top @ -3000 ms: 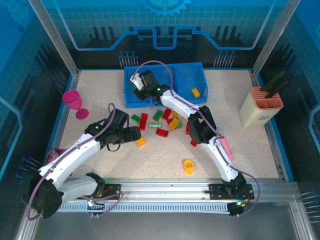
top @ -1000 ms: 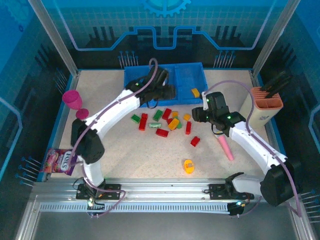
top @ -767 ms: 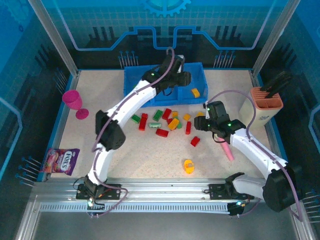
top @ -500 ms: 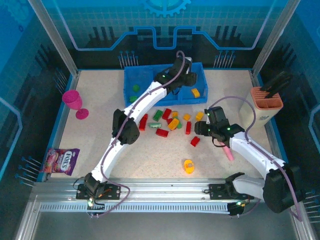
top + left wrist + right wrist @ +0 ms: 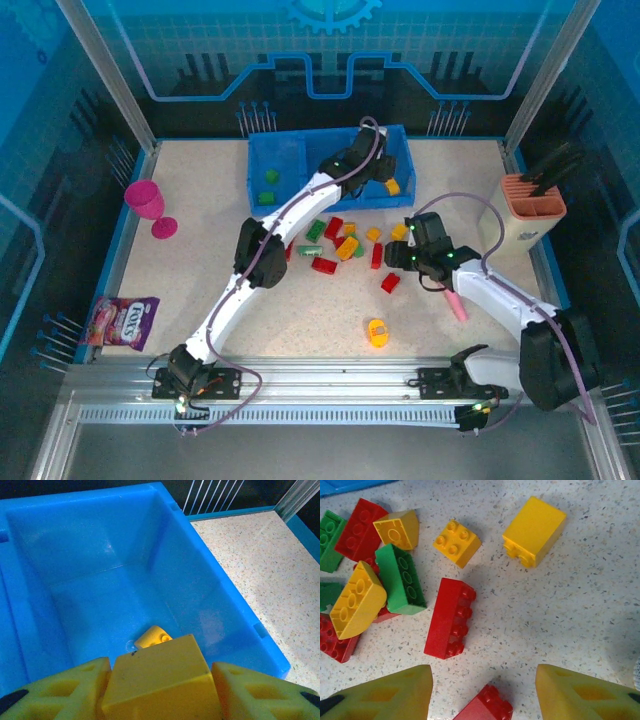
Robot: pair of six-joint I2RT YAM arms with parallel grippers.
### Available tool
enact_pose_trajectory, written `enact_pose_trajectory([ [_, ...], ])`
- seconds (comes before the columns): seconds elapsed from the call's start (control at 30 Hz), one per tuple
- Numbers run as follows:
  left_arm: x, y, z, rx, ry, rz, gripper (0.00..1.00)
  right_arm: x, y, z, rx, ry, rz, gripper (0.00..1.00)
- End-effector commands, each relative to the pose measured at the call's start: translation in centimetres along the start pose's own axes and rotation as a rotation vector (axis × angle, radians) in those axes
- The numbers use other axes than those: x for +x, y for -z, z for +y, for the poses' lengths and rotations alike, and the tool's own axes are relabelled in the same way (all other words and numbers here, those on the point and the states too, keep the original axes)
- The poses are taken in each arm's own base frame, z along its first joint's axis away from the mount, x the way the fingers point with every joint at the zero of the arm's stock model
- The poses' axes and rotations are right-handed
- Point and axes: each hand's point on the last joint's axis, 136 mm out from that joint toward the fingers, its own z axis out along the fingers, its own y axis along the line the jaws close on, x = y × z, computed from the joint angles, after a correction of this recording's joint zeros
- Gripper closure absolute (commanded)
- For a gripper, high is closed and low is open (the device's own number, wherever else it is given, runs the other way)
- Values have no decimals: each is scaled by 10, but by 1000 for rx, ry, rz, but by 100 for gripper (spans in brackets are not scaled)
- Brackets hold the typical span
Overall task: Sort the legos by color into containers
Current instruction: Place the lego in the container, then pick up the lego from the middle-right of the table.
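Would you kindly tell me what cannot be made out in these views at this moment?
- Left wrist view: the small yellow brick on the compartment floor is partly hidden behind the larger yellow brick held in front.
- Top view: the tray's middle compartment is largely covered by the left arm.
- Right wrist view: the red brick at the bottom is cut off by the frame edge.

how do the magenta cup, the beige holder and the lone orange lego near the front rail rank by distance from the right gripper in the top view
From the right gripper, nearest first:
1. lone orange lego, just toward the arm bases
2. beige holder, off to its right by the table edge
3. magenta cup, far across at the left side
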Motion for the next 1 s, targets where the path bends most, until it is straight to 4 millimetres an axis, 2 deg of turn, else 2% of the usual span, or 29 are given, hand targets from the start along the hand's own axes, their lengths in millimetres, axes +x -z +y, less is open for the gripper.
enact_pose_trajectory([
  [0.0, -10, -2, -2, 6, -11, -43, 45, -23, 1, 5, -13, -16, -57, 41],
  [0.13, -8, -2, -2, 5, -12, -34, 41, -27, -3, 1, 7, -18, -66, 41],
  [0.23, -14, 3, -5, 13, -18, -44, 39, -29, -7, -2, 13, -26, -71, 41],
  [0.43, -30, 19, -9, 23, -40, -66, 36, -41, -15, -6, 11, -57, -94, 41],
  [0.5, -37, 30, -13, 35, -47, -66, 35, -46, -19, -6, 7, -65, -99, 41],
  [0.57, -48, 47, -17, 46, -61, -74, 34, -51, -24, -5, 0, -74, -100, 41],
  [0.7, -75, 94, -23, 64, -98, -109, 33, -55, -41, -7, 7, -101, -78, 42],
  [0.9, -85, 163, -15, 44, -135, -116, 31, -49, -71, -21, 43, -160, -7, 45],
  [0.93, -86, 174, -14, 41, -134, -120, 31, -60, -72, -18, 39, -164, -24, 46],
  [0.97, -82, 184, -10, 30, -133, -115, 31, -63, -75, -20, 46, -168, -22, 46],
])
